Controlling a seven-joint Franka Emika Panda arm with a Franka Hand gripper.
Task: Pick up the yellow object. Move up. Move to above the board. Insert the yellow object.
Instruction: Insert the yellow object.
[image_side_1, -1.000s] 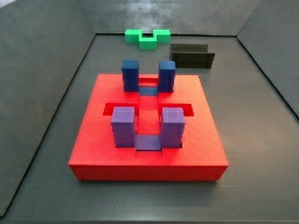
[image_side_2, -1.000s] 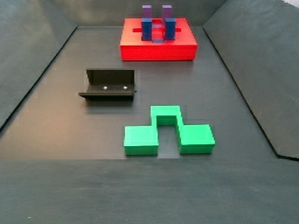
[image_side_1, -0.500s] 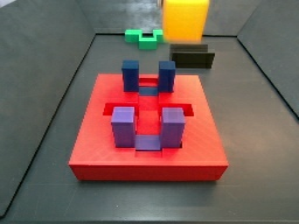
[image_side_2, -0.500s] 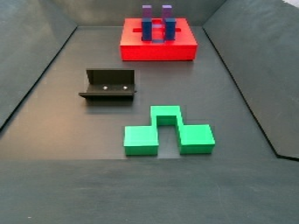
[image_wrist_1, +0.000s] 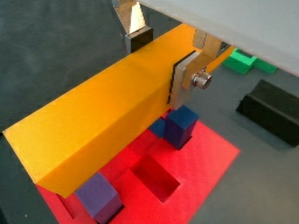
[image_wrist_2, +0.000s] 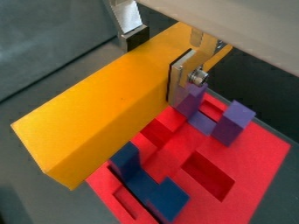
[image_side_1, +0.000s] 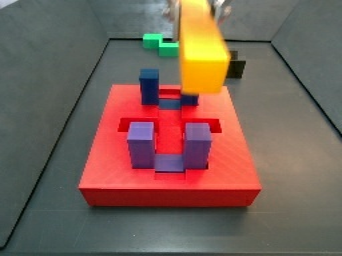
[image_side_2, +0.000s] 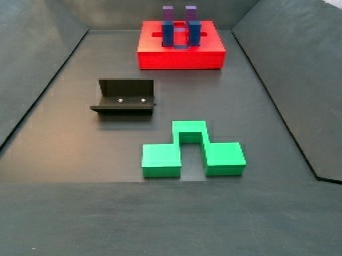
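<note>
We see the gripper (image_wrist_1: 162, 54) closed on the yellow object (image_wrist_1: 100, 118), its flat silver fingers (image_wrist_1: 187, 77) pressed against two opposite long faces of the bar near its middle. In both wrist views the bar runs away from the fingers as a long, plain orange-yellow block, and the other wrist picture shows the same hold (image_wrist_2: 158, 52) on the bar (image_wrist_2: 100, 114).

Below the bar lies the board (image_wrist_1: 205, 166), a red slab with rectangular recesses. In a wrist view we make out blue posts (image_wrist_2: 146, 179) and purple posts (image_wrist_2: 237, 121) standing up from the red surface (image_wrist_2: 263, 162).

In a side view the yellow object (image_side_1: 203, 45) hangs in the air above the far part of the board (image_side_1: 170, 170), clear of its surface, near the far blue posts (image_side_1: 150, 85). The nearer purple posts (image_side_1: 140, 145) stand at the front of the slab. The gripper itself is mostly cut off at the top edge of this picture.

Farther back on the dark floor sit a green block (image_side_1: 162, 41) and the fixture (image_side_1: 235, 67). In a side view from the opposite end, the green block (image_side_2: 191, 150) lies closest to the camera, the fixture (image_side_2: 124, 97) sits between, and the board (image_side_2: 181, 55) lies at the far end; the bar and gripper are out of that frame.
</note>
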